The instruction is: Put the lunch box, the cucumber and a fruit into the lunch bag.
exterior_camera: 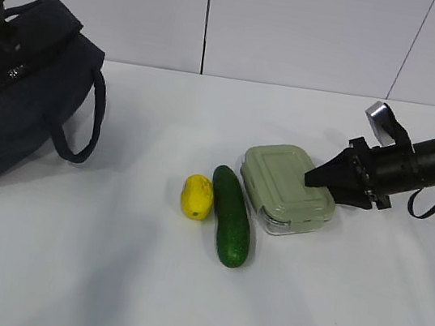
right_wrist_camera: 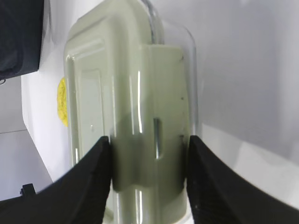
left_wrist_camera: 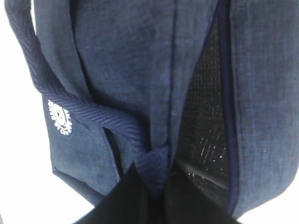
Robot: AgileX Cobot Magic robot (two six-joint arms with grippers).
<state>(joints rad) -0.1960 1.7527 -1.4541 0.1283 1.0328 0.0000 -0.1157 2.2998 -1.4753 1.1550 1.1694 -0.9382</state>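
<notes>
While on table, lunch box (right_wrist_camera: pixel 135 107) sits between right pincer (right_wrist_camera: pixel 148 172) fingers.

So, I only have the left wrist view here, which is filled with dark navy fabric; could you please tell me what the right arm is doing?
Observer: The right gripper has its black fingers on either side of the rectangular clear lunch box with the sage-green lid, which sits on the white table.
Operator: Thank you. Is the box lifted?
Observer: I can't tell for certain; in the exterior view it appears to rest on the table.
Operator: And where are the other items?
Observer: The dark green cucumber lies left of the box in the exterior view, with the small yellow oval fruit just beyond it, both outside the navy lunch bag.
</notes>
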